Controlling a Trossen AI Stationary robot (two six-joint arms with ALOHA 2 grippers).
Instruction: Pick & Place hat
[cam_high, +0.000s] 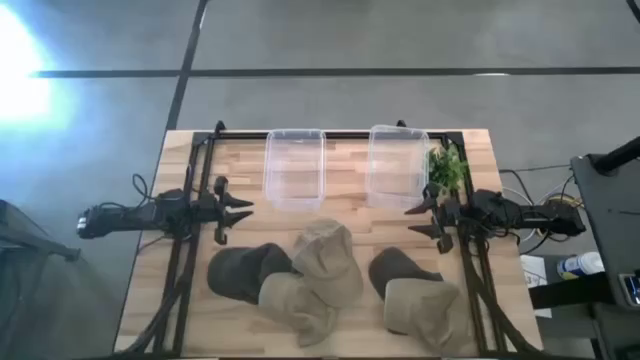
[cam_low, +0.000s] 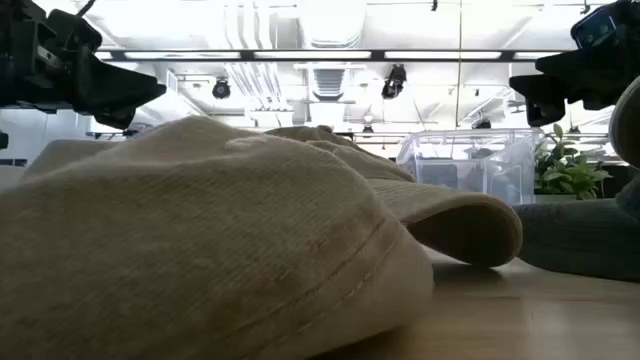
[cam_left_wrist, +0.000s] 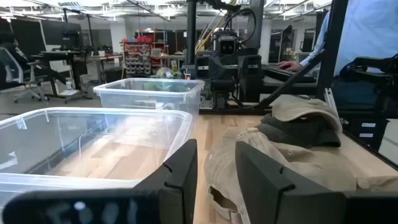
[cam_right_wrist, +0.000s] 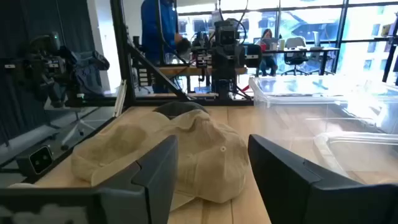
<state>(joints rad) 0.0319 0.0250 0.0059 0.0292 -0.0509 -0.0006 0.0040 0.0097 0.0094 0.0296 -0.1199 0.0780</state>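
Wooden table (cam_high: 340, 165): five hats (cam_high: 325, 262) heaped at near edge; potted plant (cam_high: 447, 168); two clear bins (cam_high: 294, 168), both empty; left gripper (cam_high: 238, 210) and right gripper (cam_high: 420, 217) open, holding nothing

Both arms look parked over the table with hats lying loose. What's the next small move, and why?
Probably swing the left gripper, open and empty, down toward the dark hat just below it. No hat is in either bin, and the right gripper also waits open.
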